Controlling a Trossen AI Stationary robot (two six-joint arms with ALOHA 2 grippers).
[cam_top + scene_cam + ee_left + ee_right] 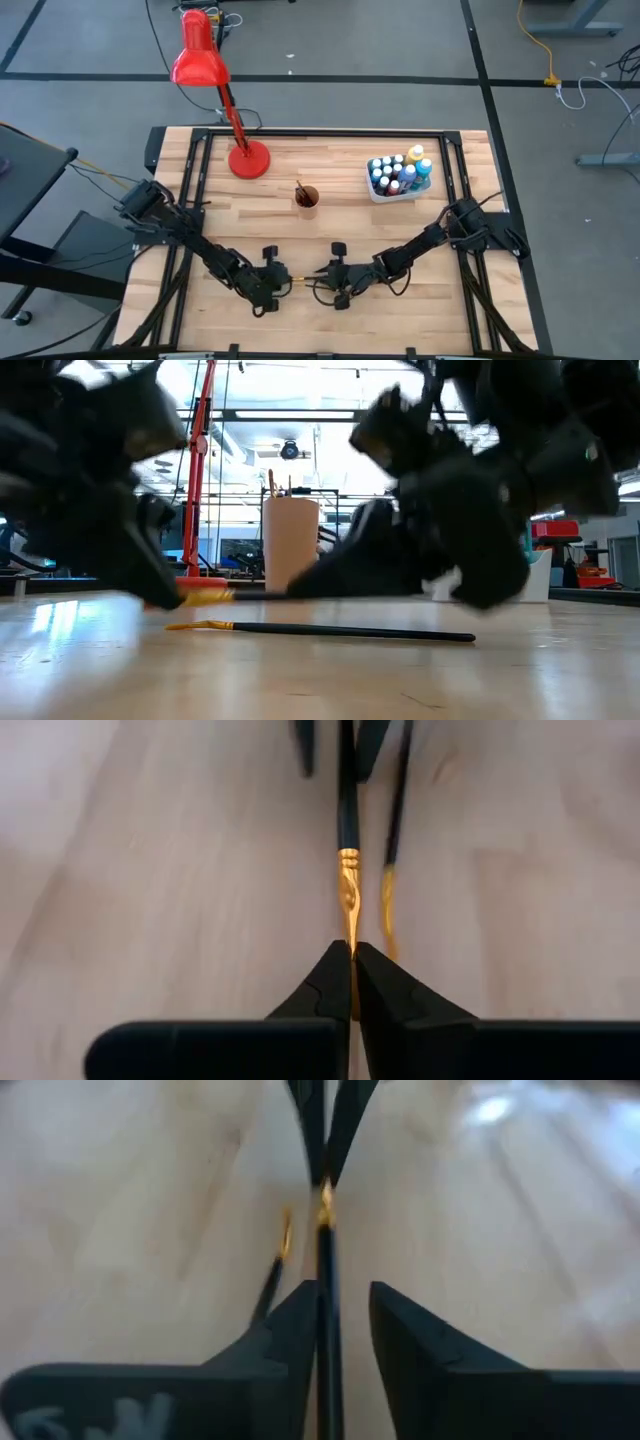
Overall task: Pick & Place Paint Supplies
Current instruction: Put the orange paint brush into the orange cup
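I'm over a pale wood-plank tabletop point(330, 230) on grey floor, bright ceiling lights behind. Left gripper point(352, 955) pinches a paintbrush point(347, 840) by its gold end; right gripper point(335, 1295) fingers sit slightly apart around the handle. Second brush point(320, 630) lies flat alongside. Red lamp point(205, 70), cup point(306, 196), bottle tub point(398, 177) farther back.

Grey floor point(90, 40) around the wooden table point(330, 170), bright ceiling lights point(300, 415)

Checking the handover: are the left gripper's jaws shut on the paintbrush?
Shut. In the left wrist view the left gripper has its jaws pinched together on the orange-yellow end of the paintbrush.
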